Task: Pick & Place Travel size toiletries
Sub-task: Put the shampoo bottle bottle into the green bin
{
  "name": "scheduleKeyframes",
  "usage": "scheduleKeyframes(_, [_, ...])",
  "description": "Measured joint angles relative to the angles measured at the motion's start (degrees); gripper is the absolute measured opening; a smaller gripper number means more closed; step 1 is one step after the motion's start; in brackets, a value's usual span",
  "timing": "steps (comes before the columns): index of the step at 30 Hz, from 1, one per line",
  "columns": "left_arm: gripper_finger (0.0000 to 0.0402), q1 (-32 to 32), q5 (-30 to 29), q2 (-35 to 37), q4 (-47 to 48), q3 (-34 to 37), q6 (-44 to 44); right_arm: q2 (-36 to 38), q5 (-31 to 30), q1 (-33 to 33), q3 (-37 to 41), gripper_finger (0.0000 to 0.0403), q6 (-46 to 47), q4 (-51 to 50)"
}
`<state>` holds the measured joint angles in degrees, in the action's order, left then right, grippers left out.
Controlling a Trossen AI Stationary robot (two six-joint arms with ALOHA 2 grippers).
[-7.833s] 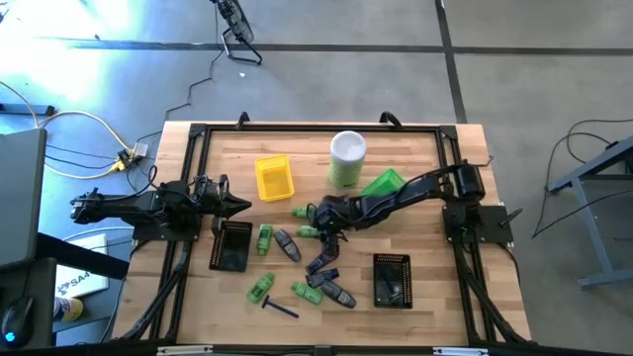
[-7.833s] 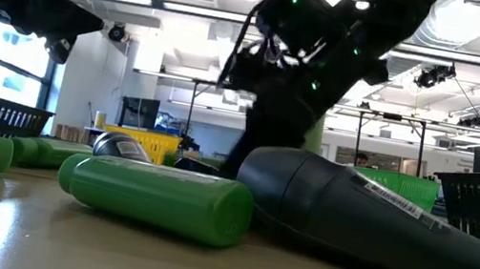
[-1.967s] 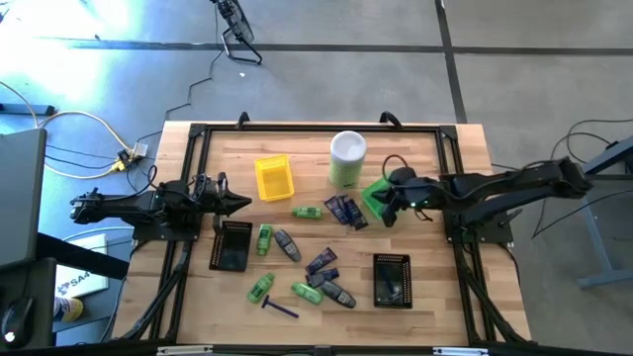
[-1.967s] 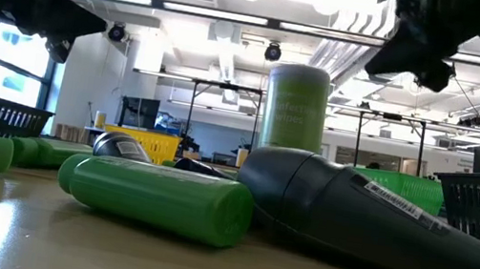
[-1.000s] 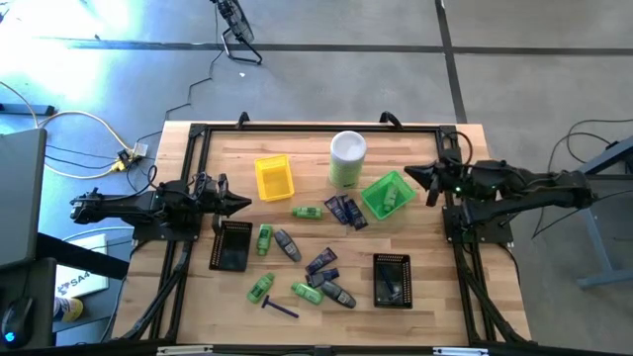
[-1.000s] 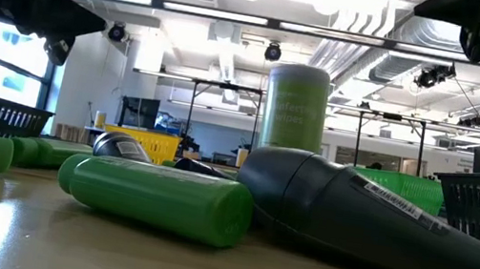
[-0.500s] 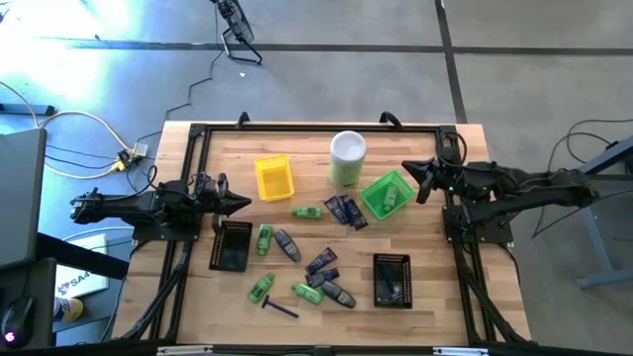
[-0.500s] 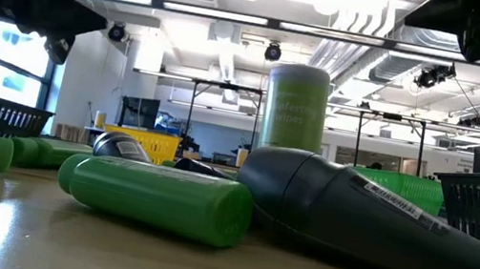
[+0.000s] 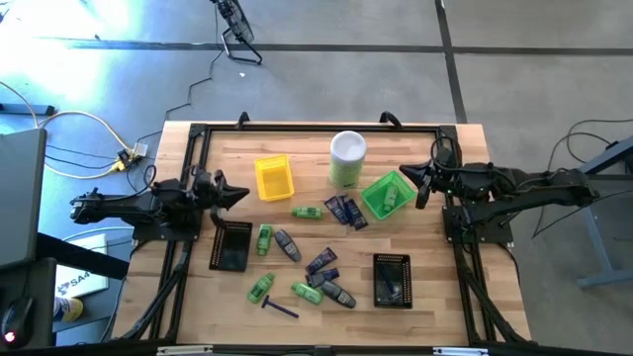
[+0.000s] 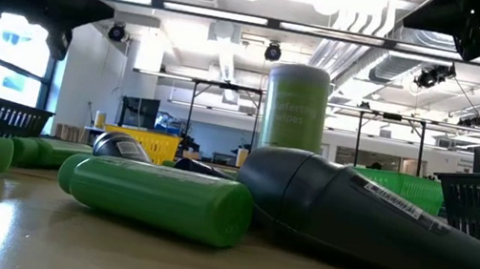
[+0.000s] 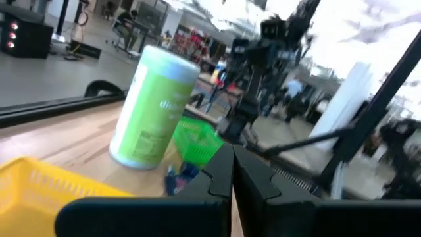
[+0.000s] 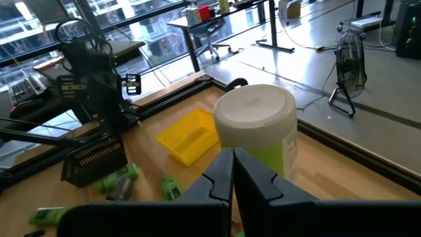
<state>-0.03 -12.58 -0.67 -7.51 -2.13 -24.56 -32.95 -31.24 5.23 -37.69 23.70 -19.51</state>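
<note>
Beside green tray (image 9: pixel 387 194) | right gripper (image 9: pixel 420 185) level (jaws closed, empty) | left gripper (image 9: pixel 240 194) likewise, table's left edge

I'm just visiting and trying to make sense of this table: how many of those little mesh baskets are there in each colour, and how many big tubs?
Yellow mesh tray: 1
Green mesh tray: 1
Black mesh trays: 2
Tall pale-green canister with a white lid: 1
Total: 5
</note>
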Motion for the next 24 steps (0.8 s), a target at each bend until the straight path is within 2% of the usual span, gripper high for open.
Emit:
scheduleKeyframes(11, [0.0003,0.0,-1.0,0.0,-0.9,0.0,-8.9,0.0,-0.1,0.0,0.0,0.0005,-1.7,0.0])
scheduleKeyframes(18, [0.0003,0.0,-1.1,-2.5,-9.8,0.0,-5.0,0.0,-0.2,0.0,0.0,0.0005,-2.1,0.0])
scheduleKeyframes(24, [0.0003,0.0,-1.9,-9.2,-14.6,-0.1,-3.3,0.0,-0.2,0.0,0.0,0.0005,-3.0,0.5])
